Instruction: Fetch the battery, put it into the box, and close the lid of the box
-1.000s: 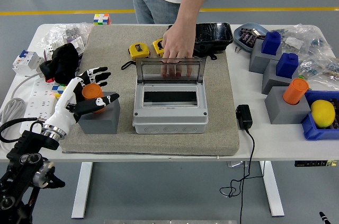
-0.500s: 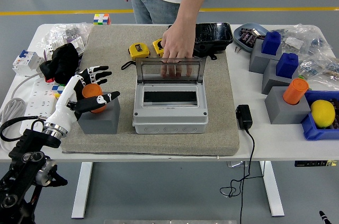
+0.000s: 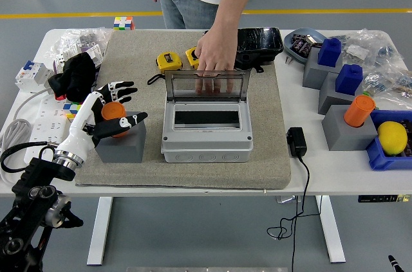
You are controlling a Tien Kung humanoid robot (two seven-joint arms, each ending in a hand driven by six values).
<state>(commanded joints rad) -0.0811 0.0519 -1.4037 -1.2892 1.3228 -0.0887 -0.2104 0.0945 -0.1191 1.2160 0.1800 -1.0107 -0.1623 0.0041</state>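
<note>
Barely anything has shifted over the last second, as far as I can read it: my left hand [image 3: 109, 112] has crept a touch right and far, and the thumb now sits a shade further along the near side of the orange battery [image 3: 114, 113]. The fingers [image 3: 120, 87] are spread wide around it, curving over the far side, with the thumb reaching across the near side, but I judge they have not yet clamped; the hand holds nothing. The battery stands upright in its grey holder block [image 3: 120, 145] at the near left of the felt mat [image 3: 270, 156], exactly where it stood a second ago.

The grey box [image 3: 205, 134] sits in the middle of the mat, just right of the holder, with its clear lid [image 3: 206, 84] standing open. A person's hand [image 3: 216, 53] rests on the top of that lid from the far side and has not moved, seemingly keeping it up.

For the task, I take this as the last alignment before the pinch: fetching is not done, placing and closing are all ahead. My right hand is out of view but for a fingertip at the bottom right corner.
</note>
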